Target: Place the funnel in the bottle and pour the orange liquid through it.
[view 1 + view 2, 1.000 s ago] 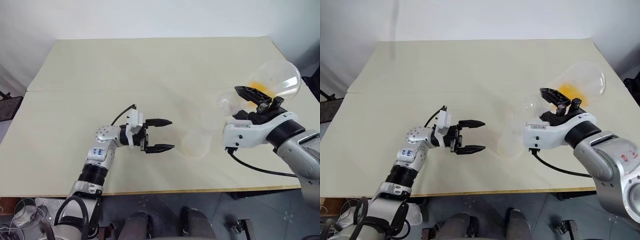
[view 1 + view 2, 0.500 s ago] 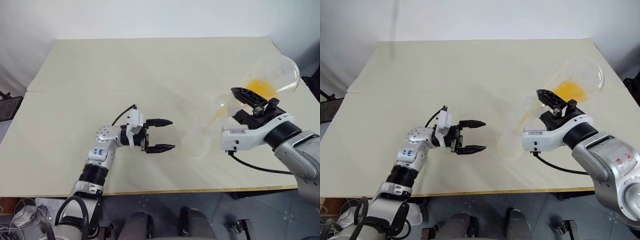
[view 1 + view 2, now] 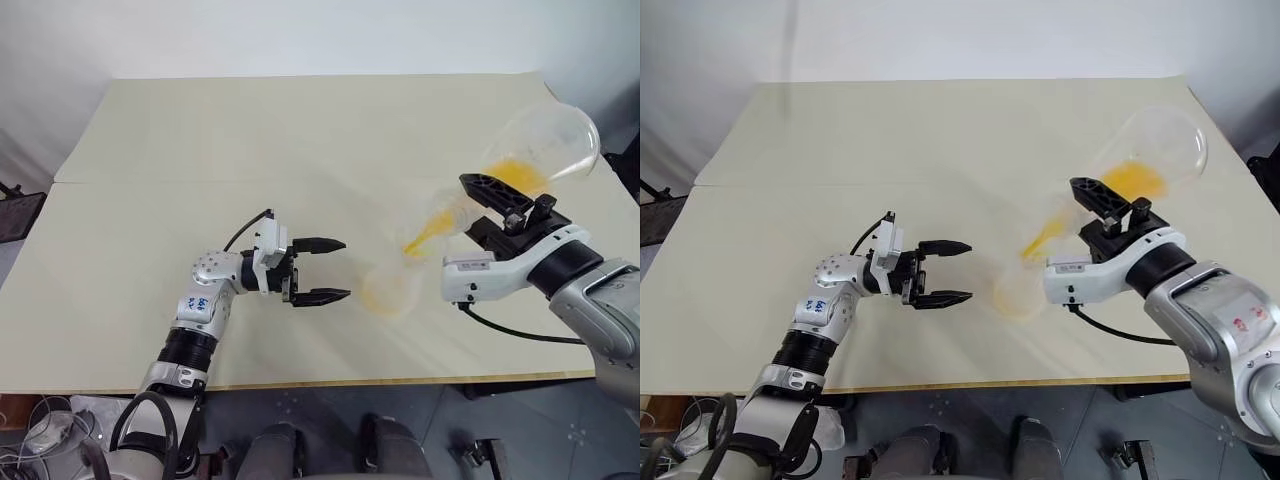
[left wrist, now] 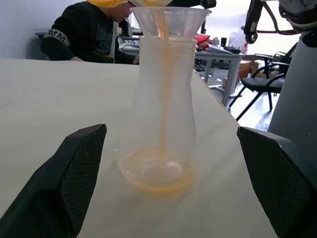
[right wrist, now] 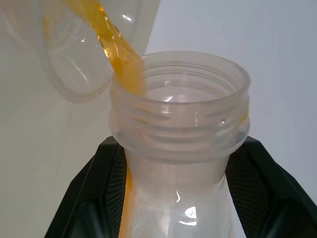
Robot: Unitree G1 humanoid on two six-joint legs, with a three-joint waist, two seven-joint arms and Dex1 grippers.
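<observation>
Funnel (image 4: 168,20) sits in the bottle (image 4: 162,106); your right gripper (image 3: 500,205), jaws pinching the flask (image 3: 535,150), is pouring orange liquid (image 3: 425,238), most left; left gripper (image 3: 320,270) jaws spread.

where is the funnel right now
The funnel sits in the bottle's mouth on the table, between the open left tool and the pouring right arm.

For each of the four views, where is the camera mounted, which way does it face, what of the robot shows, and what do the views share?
Left eye and right eye views: on the head, looking forward and down over the table; both arms show, left pincer open, right pincer shut on the flask.
Left wrist view: along its own fingers at the bottle with the funnel.
Right wrist view: along the flask's neck, down at the funnel.
Shared: the orange liquid streaming into the funnel.
</observation>
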